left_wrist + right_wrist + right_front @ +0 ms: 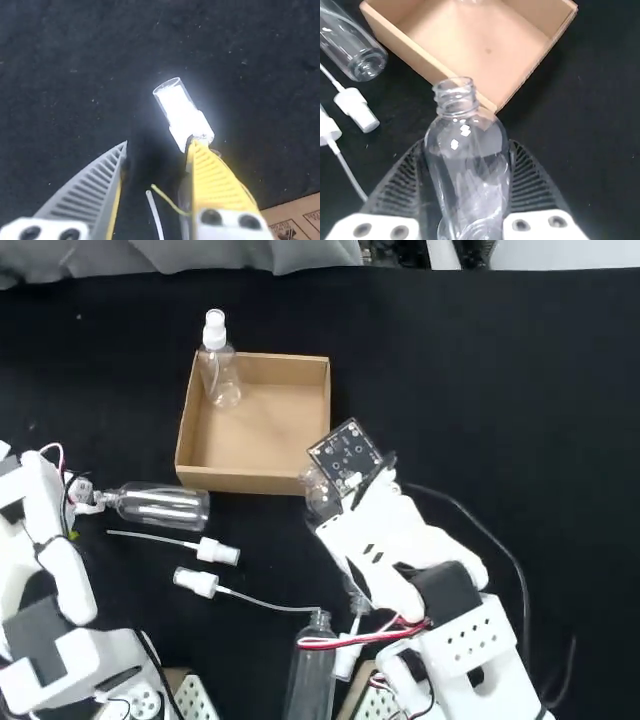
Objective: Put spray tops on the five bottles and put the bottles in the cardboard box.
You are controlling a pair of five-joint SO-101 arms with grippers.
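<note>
Starting at the left, my left gripper [157, 145] has its jaws spread, and the tip of the yellow one touches a white spray top [182, 112]. Glare washes that piece out, but it sits on a neck.

Just beside that arm a lying bottle [160, 506] rests flat on the black table [500, 390]. Its long axis runs left to right and its neck points toward the left arm.

Nearer me lie two loose tops. The first loose top [218, 552] has its thin tube trailing left. The second loose top [196, 583] has its tube trailing right in a long curve.

Beyond them sits the cardboard box [250, 480], open side up. A capped bottle [220, 375] is in its far left corner, with the white head poking past the far wall.

At the near edge a spare bottle [312, 670] lies flat with no top. It runs front to back, and its open neck points toward the box.

My right gripper [466, 147] is pinching a held bottle [462, 125] around its body. Its bare, open neck points away from the wrist toward the box's near right corner, just outside the wall.
</note>
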